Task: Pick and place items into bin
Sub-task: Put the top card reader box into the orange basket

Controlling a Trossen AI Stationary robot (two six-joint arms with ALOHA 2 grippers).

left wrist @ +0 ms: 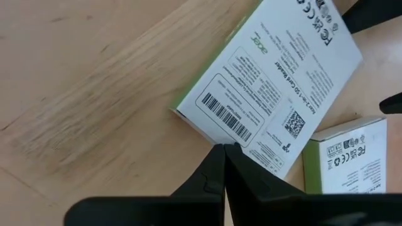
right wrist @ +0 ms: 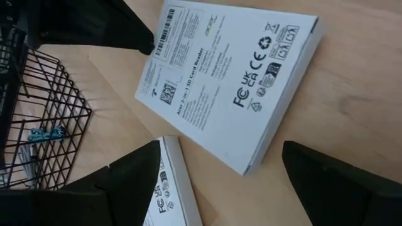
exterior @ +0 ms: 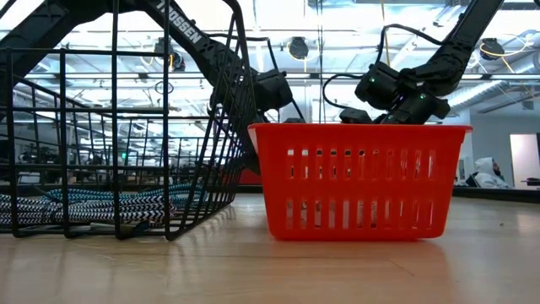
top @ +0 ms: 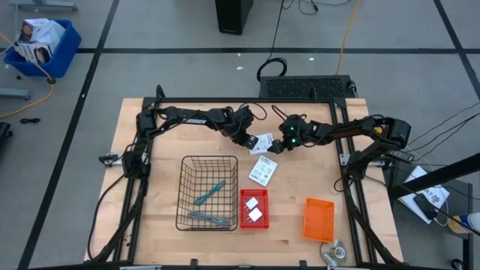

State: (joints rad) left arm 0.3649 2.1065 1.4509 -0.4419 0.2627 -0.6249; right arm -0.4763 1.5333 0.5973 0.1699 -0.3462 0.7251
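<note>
Item: flat white card pack, green-edged, lying on the bare table just beyond the wire basket; judged light, stiff, slick-faced, best nipped across its thin edges; left gripper fingers pressed together at its corner, right gripper fingers spread astride it.

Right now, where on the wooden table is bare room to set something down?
Bare wood lies left of the black wire basket, and between the small red basket and the orange basket. It is crowded at the back, where both grippers meet over the white cards.
</note>
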